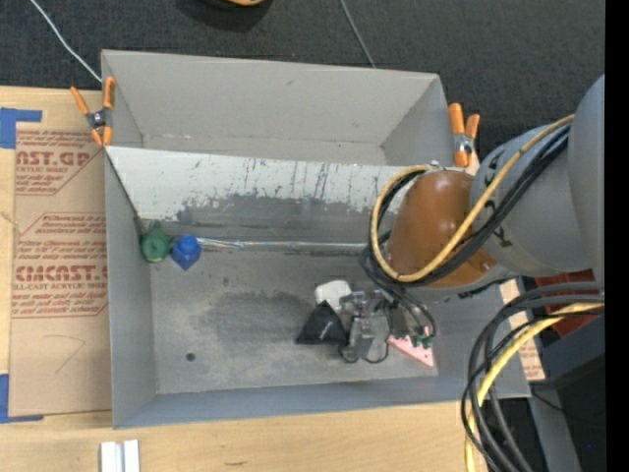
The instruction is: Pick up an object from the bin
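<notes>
Pincer (359, 350) beside blk wedge (316, 330)

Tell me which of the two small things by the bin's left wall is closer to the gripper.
The blue one: it lies just right of the green one, on the side toward the gripper.

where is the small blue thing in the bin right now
In the camera view the blue thing lies on the left of the bin, at the foot of its far wall, right beside a green thing.
</notes>
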